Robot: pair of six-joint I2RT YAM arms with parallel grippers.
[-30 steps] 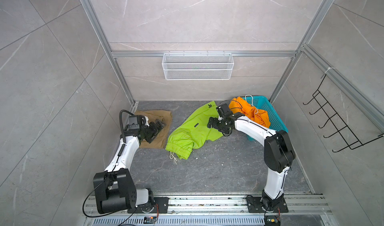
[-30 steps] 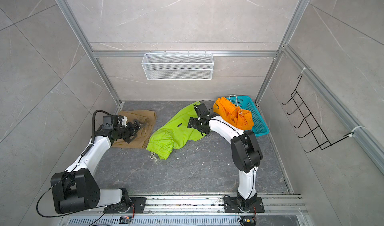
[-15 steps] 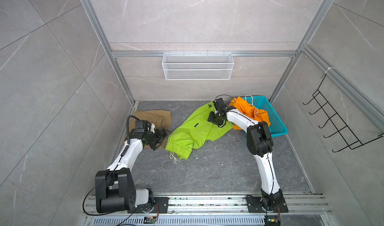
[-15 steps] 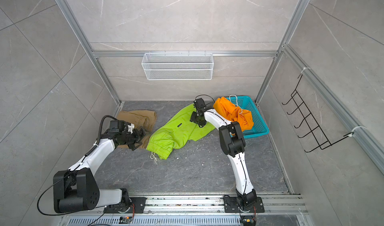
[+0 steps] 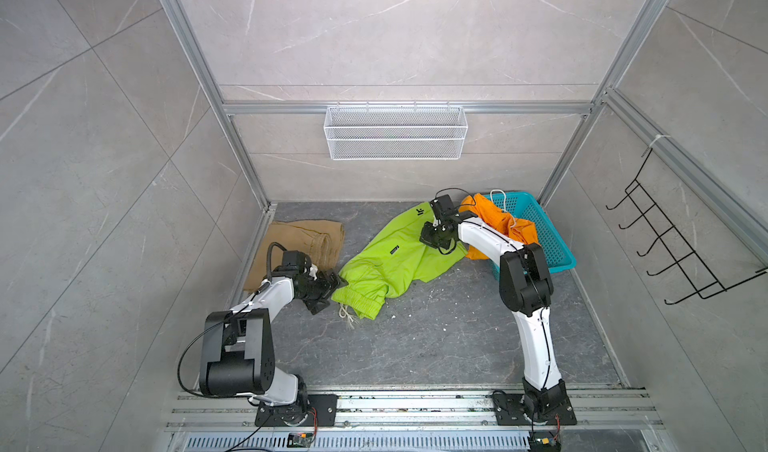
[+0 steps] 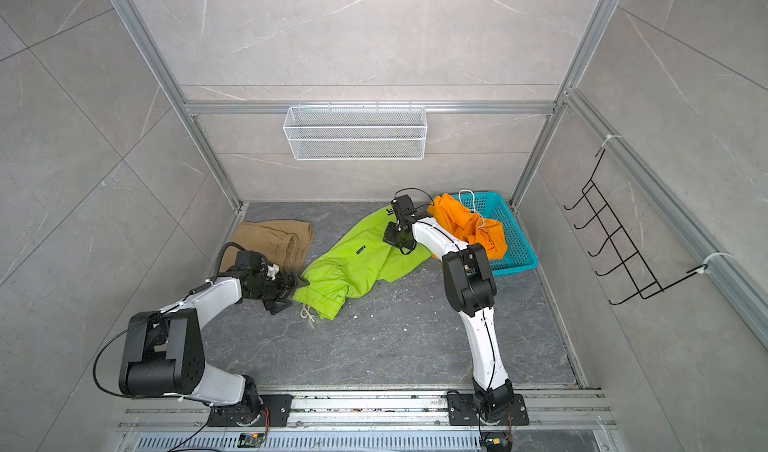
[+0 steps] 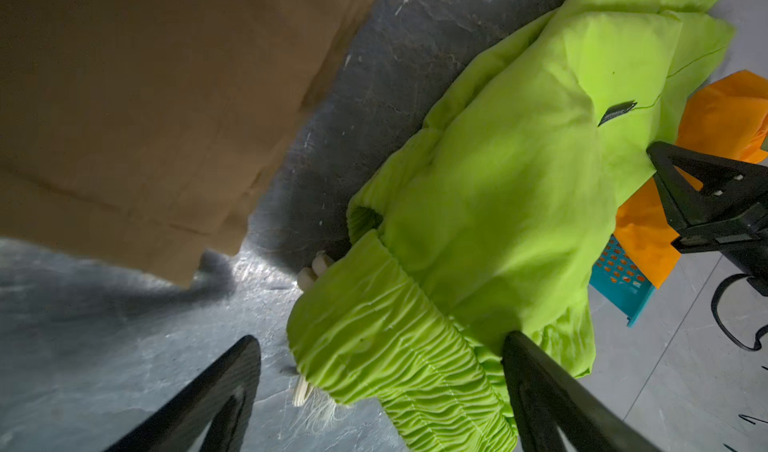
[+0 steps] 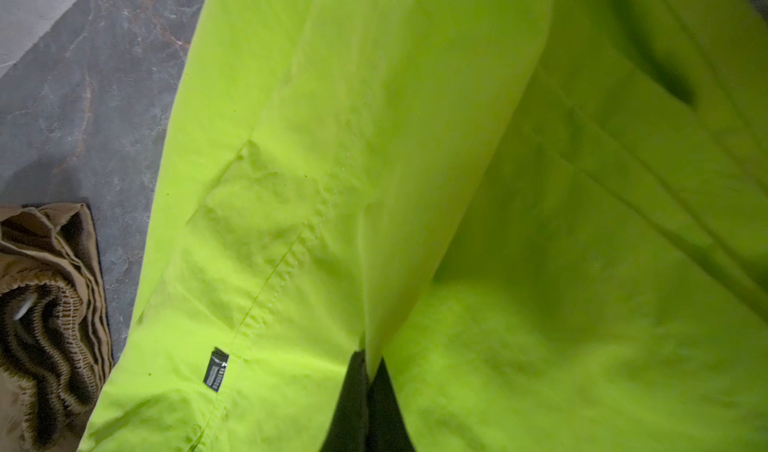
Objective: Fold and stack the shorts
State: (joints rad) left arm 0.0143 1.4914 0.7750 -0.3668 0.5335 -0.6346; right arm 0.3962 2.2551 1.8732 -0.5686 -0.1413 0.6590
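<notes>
The lime green soft fabric shorts lie on the grey floor, long axis diagonal. The gathered waistband points toward my left gripper, jaws wide astride it. My right gripper is clamped on a fold at the leg end

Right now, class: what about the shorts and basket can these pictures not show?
Label print on lime green shorts: too small, blurred in the right wrist view.
The orange shorts: right arm crosses them in both top views.
The khaki shorts: cut off by the left wrist view's edges.
The teal basket: floor partly covered by the orange shorts.
</notes>
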